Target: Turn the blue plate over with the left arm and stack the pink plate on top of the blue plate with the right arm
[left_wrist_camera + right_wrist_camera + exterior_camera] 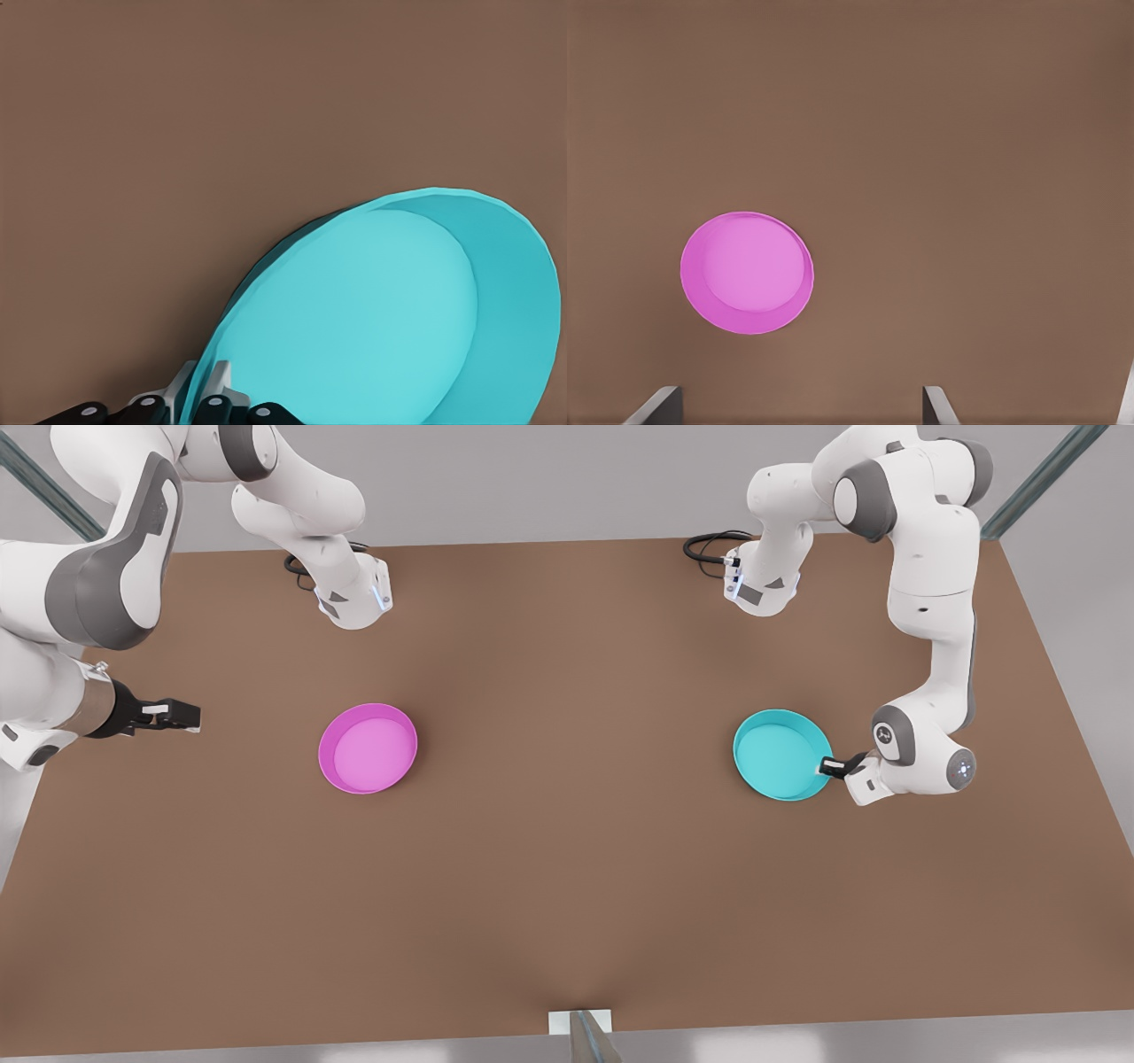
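Plates sit well apart on the brown worktop [567, 886], and the blue plate [781, 753] serves as the landmark. Left claw [827, 766] is at that plate's rim, on the side facing away from the pink plate [368, 747], and in the left wrist view its fingers [213, 403] straddle the rim wall, one inside and one outside, clenched on it. The plate looks slightly tipped in that view, though I cannot tell whether its far edge has left the worktop.

For the flip to go well, I would judge the pinch should be kept firm on the thin rim, the dish lifted enough that its far edge clears the worktop, then the wrist rolled so the dish turns over about the held edge and is set down flat, underside up, without sliding toward the pink plate.

Right claw [168, 716] hangs far beyond the pink plate from the blue one, waiting, its fingers spread and holding nothing.

Both dishes are round and shallow with low upright rims, open side up; the blue plate is plain cyan, the pink one magenta with a paler floor.
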Controlling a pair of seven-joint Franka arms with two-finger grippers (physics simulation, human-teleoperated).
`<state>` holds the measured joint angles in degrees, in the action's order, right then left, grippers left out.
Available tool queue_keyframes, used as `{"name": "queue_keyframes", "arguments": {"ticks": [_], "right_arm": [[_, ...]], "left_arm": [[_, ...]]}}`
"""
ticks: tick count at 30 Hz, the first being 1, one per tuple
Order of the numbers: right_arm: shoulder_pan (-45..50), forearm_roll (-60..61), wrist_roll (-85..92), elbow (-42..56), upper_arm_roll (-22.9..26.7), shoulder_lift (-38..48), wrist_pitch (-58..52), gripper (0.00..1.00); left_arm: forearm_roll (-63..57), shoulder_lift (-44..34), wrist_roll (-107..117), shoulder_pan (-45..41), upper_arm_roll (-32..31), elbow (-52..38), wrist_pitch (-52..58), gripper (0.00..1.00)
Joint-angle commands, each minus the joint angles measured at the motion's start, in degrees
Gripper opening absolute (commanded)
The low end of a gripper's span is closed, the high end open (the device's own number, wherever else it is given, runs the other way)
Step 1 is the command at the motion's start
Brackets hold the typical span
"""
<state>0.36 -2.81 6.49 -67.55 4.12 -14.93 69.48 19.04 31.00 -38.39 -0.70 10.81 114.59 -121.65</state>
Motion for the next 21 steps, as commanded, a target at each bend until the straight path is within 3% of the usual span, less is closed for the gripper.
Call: {"name": "queue_keyframes", "arguments": {"ticks": [1, 4, 6, 9, 14, 21], "right_arm": [[0.00, 0.00, 0.01, 0.05, 0.02, 0.08, 0.04, 1.00], [0.00, 0.00, 0.01, 0.05, 0.02, 0.08, -0.05, 1.00], [0.00, 0.00, 0.01, -0.04, 0.02, 0.08, -0.05, 1.00], [0.00, 0.00, 0.01, -0.04, 0.02, 0.08, -0.05, 1.00], [-0.27, 0.61, 0.36, -0.04, 0.10, -0.10, -0.22, 1.00], [-1.06, 1.49, 0.63, -0.04, 0.10, -0.45, -0.31, 1.00]], "left_arm": [[0.21, -0.06, 1.12, 0.00, 0.00, -0.15, 0.09, 0.21], [-2.77, -2.96, 3.85, -1.14, 0.09, -3.23, 2.46, 0.21], [-10.86, -4.10, 9.91, -1.32, 0.09, -5.52, 2.82, 0.21], [-10.86, -8.76, 23.36, -3.34, 0.09, -10.96, 10.72, 0.21], [-10.86, -12.37, 29.33, -6.86, 0.09, -13.16, 11.61, 0.21], [-15.96, -9.47, 54.64, -16.00, 0.01, -31.70, 22.15, 0.21]]}}
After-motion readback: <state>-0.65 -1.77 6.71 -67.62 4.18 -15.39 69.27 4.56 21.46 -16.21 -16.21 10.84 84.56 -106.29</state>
